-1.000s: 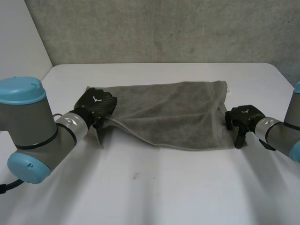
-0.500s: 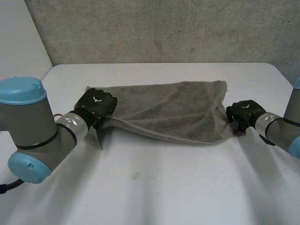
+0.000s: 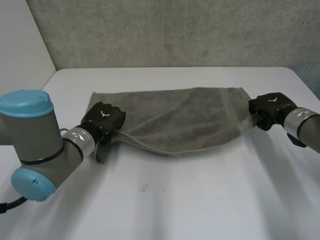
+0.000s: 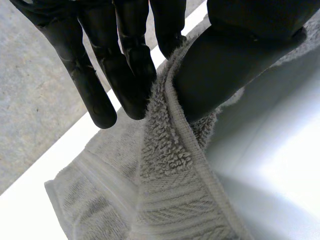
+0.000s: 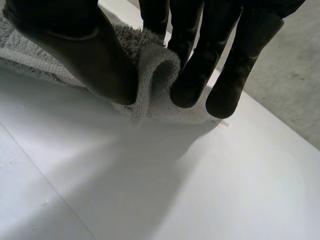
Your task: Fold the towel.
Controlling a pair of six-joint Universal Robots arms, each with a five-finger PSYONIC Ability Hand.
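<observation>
A grey towel (image 3: 180, 120) lies spread across the white table (image 3: 165, 200), its near edge lifted and sagging between my two hands. My left hand (image 3: 103, 120) pinches the towel's near left corner: in the left wrist view the thumb (image 4: 235, 65) presses the cloth (image 4: 170, 150) against the fingers (image 4: 130, 75). My right hand (image 3: 267, 108) holds the near right corner. In the right wrist view a fold of towel (image 5: 152, 75) is squeezed between the thumb (image 5: 80, 50) and the fingers (image 5: 200, 65), just above the table.
A grey wall (image 3: 175, 30) rises behind the table's far edge. Bare white tabletop (image 5: 150, 190) stretches in front of the towel, towards me. My left arm (image 3: 35, 140) reaches in over the table's near left part.
My right hand closed on the towel's near right corner and moved up and to the right, lifting the near edge. The left hand dropped slightly, still gripping its corner.
</observation>
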